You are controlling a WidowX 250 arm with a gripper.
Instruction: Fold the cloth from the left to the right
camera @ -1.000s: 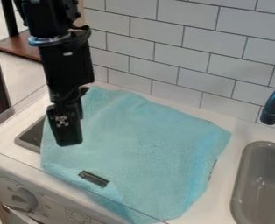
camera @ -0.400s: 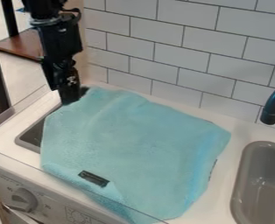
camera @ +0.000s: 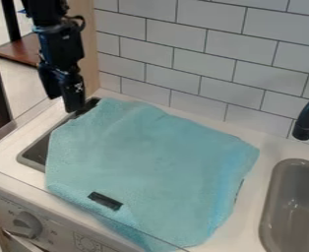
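Note:
The black gripper (camera: 63, 102) hangs at the upper left, just beyond the cloth's upper-left corner, over the back end of the dark recess. Its two fingers stand apart, open, with nothing seen between them. The light blue cloth (camera: 150, 157) lies spread over the white counter, with low wrinkles near its top left. A dark label shows on its lower-left part, and its front edge hangs over the counter's front.
The dark recess (camera: 35, 155) in the counter shows along the cloth's left side. At the right are a grey sink (camera: 298, 206) and a dark blue faucet (camera: 308, 118). A tiled wall (camera: 203, 54) stands behind, and a knob (camera: 27, 225) is on the front panel.
The gripper has moved from over the cloth's left part back toward the cloth's upper-left corner, then slightly left. The cloth shows no clear movement.

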